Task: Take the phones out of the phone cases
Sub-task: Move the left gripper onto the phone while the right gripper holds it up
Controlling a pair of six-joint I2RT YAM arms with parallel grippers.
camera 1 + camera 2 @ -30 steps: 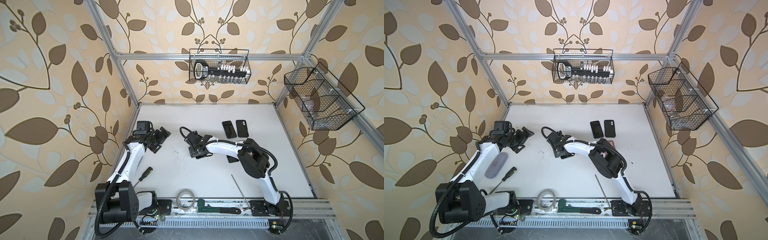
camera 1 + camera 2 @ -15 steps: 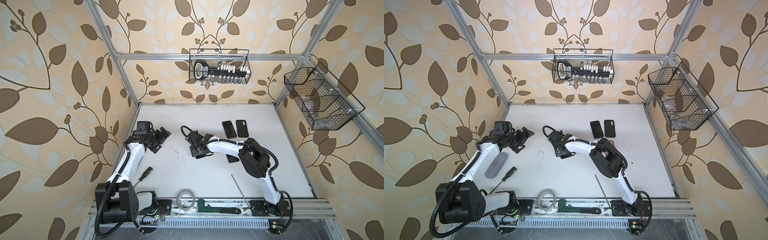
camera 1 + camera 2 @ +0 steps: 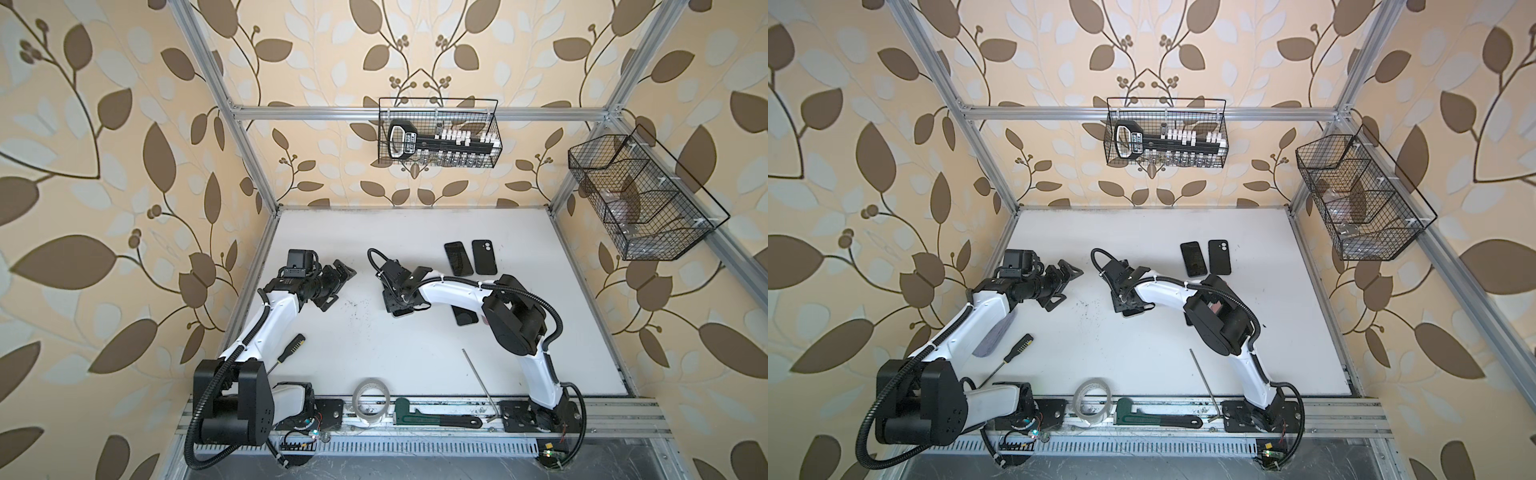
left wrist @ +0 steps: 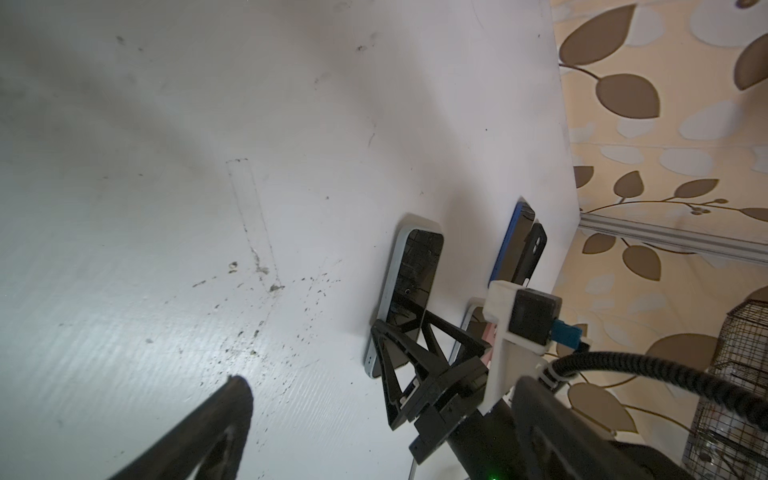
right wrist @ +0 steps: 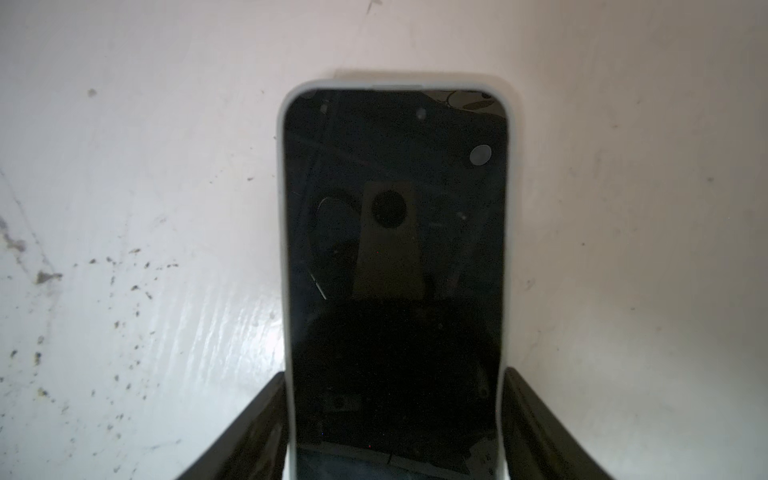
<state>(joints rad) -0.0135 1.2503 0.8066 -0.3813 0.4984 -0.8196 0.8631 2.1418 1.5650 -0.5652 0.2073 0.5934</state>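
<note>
The phone (image 5: 395, 249), seated in its pale case (image 5: 283, 187), is laid screen-up on the white surface (image 5: 145, 166). It is clamped across its long sides by the right end effector (image 5: 395, 376). The left end effector (image 3: 336, 287) is held wide apart, well away from the phone.

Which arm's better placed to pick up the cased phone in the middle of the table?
Right. The right end effector is down over the cased phone, fingers against both long sides. The left end effector hangs open off to the side, clear of it.
</note>
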